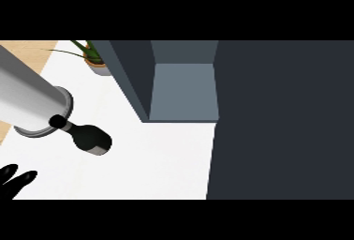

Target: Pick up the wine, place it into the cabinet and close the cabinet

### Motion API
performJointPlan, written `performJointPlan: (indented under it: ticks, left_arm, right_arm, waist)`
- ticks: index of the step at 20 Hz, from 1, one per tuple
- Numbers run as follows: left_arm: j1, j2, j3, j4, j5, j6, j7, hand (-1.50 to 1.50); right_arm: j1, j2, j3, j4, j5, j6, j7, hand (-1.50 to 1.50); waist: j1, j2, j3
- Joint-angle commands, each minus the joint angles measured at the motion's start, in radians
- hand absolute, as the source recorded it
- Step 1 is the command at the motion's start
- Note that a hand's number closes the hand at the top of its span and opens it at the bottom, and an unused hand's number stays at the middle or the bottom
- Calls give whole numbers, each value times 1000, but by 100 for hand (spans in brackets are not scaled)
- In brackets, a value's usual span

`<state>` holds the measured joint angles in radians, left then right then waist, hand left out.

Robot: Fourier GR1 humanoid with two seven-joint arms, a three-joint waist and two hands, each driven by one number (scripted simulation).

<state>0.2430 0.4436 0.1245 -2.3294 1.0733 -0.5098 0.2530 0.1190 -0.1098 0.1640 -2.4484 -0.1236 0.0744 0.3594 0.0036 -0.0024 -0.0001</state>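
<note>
Where the head view looks steeply down on the white tabletop (159, 159), there is one wine bottle (88, 137), one open cabinet (181, 91), one potted plant (95, 58) and one tall grey cylinder (24, 96). The wine bottle sits at the left of the frame, centre height, just beside the cylinder's round base; its long axis runs diagonally, with the narrow neck toward the upper left and the wide dark body toward the lower right. The cabinet stands at upper centre, well apart from the bottle, its pale interior showing between dark walls, and a broad dark panel (283, 122) fills the right of the frame. The plant is at the upper left. One robot hand, the left (15, 180), shows at the lower left edge, fingers straight and spread, holding nothing.
</note>
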Motion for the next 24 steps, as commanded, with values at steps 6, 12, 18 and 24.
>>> performJointPlan:
  ticks: [6, 12, 18, 24]
  left_arm:
    - [-28, -55, 16, -69, -4, 94, 78, -150]
    - [80, -69, 85, -115, 27, 88, 103, -150]
    - [-42, -44, 158, 133, 44, 35, 115, -150]
    - [-80, -98, 172, 203, -71, 13, 90, -150]
  right_arm:
    - [-54, 14, -1, -44, -1, -9, 86, -150]
    - [-123, 22, -12, -62, 4, -47, 163, -150]
    - [-89, 28, -30, -100, -40, -23, 158, -150]
    - [-164, 22, -28, -140, -17, -57, 253, -150]
  waist:
    - [-3, 1, 0]
    - [4, 0, 0]
    - [-6, 1, 0]
    - [-5, 1, -1]
